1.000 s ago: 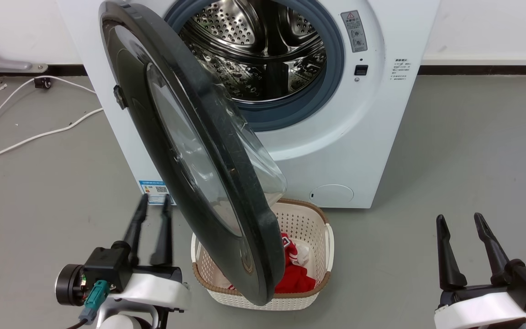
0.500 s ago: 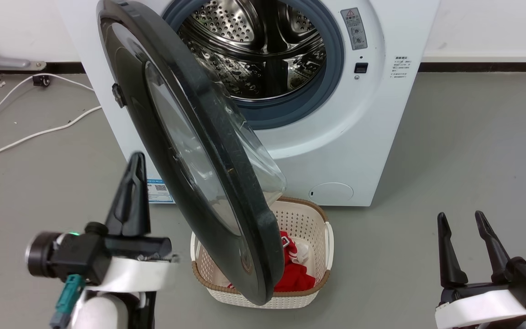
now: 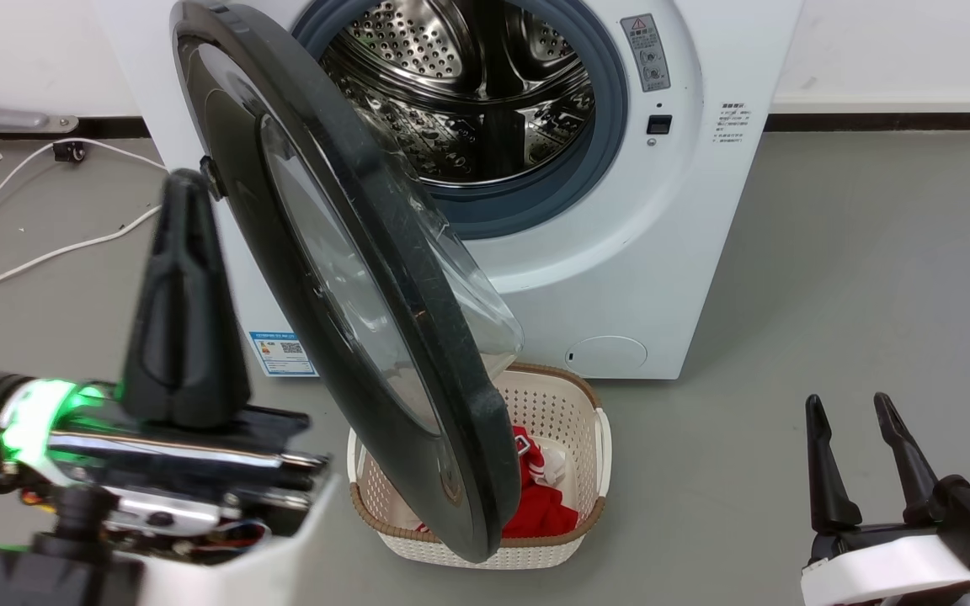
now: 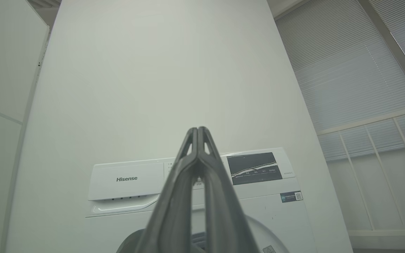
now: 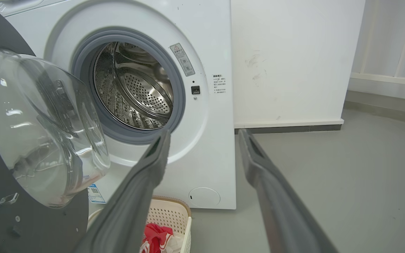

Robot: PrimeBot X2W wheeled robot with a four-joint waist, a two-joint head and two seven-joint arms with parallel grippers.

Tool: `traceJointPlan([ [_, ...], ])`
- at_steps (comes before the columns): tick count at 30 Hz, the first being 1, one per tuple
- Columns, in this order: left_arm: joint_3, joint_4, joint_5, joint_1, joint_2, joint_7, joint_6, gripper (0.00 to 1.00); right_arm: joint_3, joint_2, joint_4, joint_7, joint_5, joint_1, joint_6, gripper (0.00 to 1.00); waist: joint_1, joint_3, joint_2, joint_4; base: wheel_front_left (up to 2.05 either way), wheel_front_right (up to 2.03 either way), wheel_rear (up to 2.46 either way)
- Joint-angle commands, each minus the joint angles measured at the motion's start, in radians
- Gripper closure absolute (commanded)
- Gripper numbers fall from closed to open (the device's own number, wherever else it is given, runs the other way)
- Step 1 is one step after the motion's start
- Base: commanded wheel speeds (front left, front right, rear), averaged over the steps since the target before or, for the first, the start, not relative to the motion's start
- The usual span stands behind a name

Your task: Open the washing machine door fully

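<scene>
Blk fingers, wht wrists, grn LED

The washing machine door stands swung open at left, its clear glass bowl facing the steel drum of the white washing machine. The right gripper spreads its empty fingers before a cream basket of red cloth.

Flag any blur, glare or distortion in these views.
Head view: left gripper looms close and blurred, green glow at its base. Left wrist view: wide-angle lens tilts the wall edges inward; machine sharp. Right wrist view: right gripper soft, drum sharp, small highlights on the door.
</scene>
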Motion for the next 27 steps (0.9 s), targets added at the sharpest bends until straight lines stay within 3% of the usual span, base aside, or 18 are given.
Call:
traceJointPlan([
  [1, -0.014, -0.006, -0.008, -0.006, 0.001, 0.000, -0.005, 1.00, 0.001, 0.003, 0.002, -0.002, 0.004, -0.005, 0.000, 0.00, 0.0000, 0.000, 0.0000, 0.000, 0.00, 0.00, 0.00],
  [7, -0.175, 0.032, -0.044, 0.042, 0.004, 0.000, -0.042, 1.00, 0.005, 0.003, 0.006, -0.002, 0.010, -0.005, 0.000, 0.00, 0.0000, -0.003, 0.0000, 0.002, 0.00, 0.00, 0.00],
  [16, -0.407, 0.276, -0.120, 0.143, 0.066, -0.001, -0.064, 1.00, 0.006, 0.002, 0.012, 0.005, 0.014, 0.003, 0.000, 0.00, 0.0000, -0.005, 0.0000, 0.008, 0.00, 0.00, 0.00],
  [22, -0.499, 0.439, -0.167, 0.147, 0.085, 0.011, -0.065, 1.00, 0.003, 0.002, 0.014, 0.012, 0.012, 0.002, 0.000, 0.00, 0.0000, -0.004, 0.0000, 0.009, 0.00, 0.00, 0.00],
  [27, -0.516, 0.553, -0.188, 0.102, 0.069, 0.019, -0.063, 1.00, 0.009, 0.002, 0.011, 0.016, 0.017, -0.002, 0.000, 0.00, 0.0000, 0.000, 0.0000, 0.004, 0.00, 0.00, 0.00],
])
